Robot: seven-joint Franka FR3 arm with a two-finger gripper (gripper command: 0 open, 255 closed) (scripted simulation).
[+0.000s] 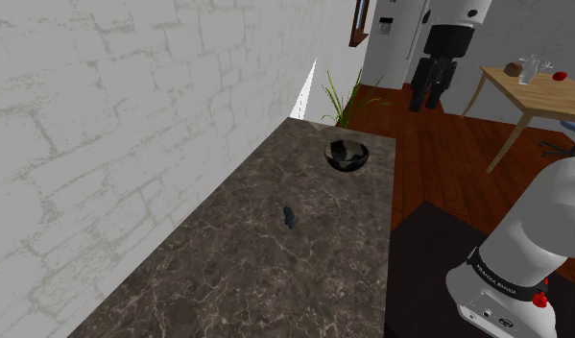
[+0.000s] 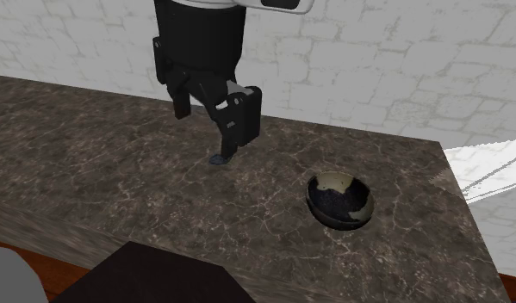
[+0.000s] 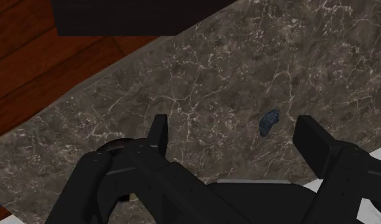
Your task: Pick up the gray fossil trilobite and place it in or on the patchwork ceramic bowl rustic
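Soft, even light leaves the white brick wall (image 1: 131, 115) bright while the dark marble countertop (image 1: 275, 259) stays dim, with only a faint shadow under the bowl (image 1: 347, 155). A hard white wedge of light (image 1: 310, 88) glares at the far end where wall and countertop meet, and a similar pale patch lies at the second exterior view's right. In the wrist view the black gripper (image 3: 233, 124) is a flat near-silhouette.

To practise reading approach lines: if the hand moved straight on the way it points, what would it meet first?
Probably the marble countertop: the open hand points down at it, with the dark fossil in the gap, nearer one finger. That finger might clip it; depth is unclear.
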